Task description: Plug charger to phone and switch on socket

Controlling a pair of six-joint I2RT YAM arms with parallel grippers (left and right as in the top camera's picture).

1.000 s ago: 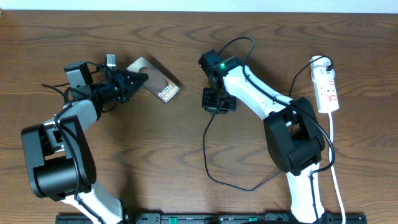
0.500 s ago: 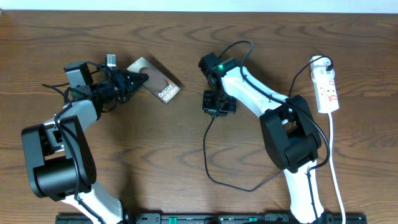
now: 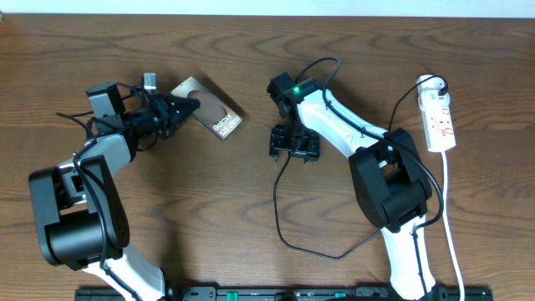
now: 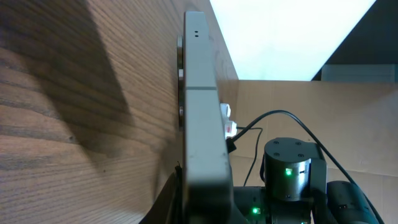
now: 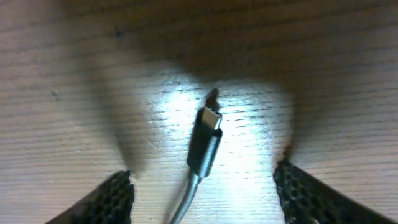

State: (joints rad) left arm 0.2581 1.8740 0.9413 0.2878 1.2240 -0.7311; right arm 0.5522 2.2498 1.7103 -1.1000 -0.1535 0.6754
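Above the wood surface (image 3: pixel 209 209) the left claw (image 3: pixel 185 106) pinches one long side of the phone (image 3: pixel 213 113), while the nearer right claw (image 3: pixel 294 144) hangs spread over the charger tip (image 5: pixel 206 140), which lies flat between its fingers (image 5: pixel 118 193), long axis pointing ahead.

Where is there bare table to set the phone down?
Widest bare wood lies between the left arm and the charger loop. Another strip runs behind the phone. Crowded around the right gripper and beside the socket.
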